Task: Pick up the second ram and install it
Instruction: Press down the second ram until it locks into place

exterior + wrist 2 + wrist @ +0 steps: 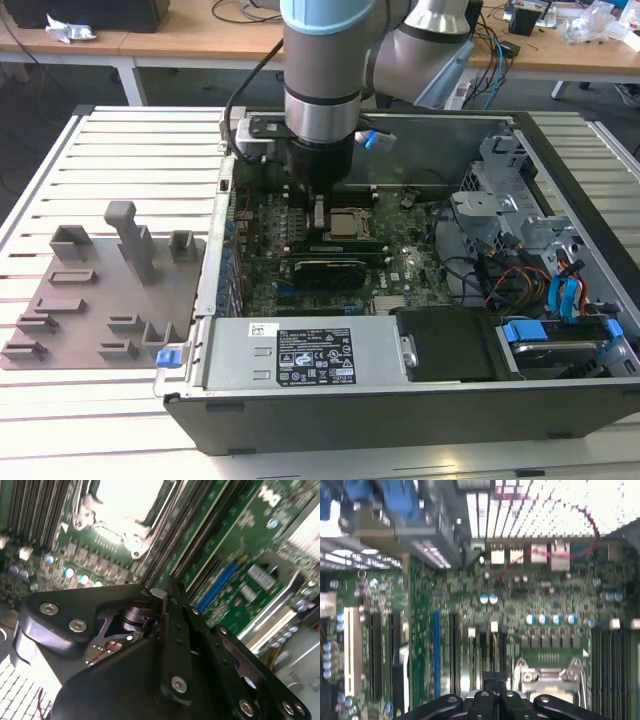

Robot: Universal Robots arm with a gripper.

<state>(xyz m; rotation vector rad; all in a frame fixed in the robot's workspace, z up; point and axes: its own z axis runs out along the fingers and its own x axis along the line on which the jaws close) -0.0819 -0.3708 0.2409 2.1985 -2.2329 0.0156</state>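
Note:
In the exterior view my gripper [320, 225] reaches down into the open computer case, right beside the square CPU socket [347, 222]. A long green stick, the second ram [350, 243], lies along a slot just in front of the socket, and my fingertips end at or just above its left part. Whether they touch it I cannot tell. In both wrist views the gripper [161, 591] [493, 682] is shut, with nothing sticking out between the black fingers [175, 630]. The socket [125, 505] [550, 672] and dark memory slots [480, 655] lie beyond the tips.
A black expansion card [325, 268] stands just in front of the ram. The grey power supply [300, 355] fills the case front, and a drive cage with cables [520, 250] is on the exterior view's right. Grey holder blocks [130, 245] stand on a plate on the left.

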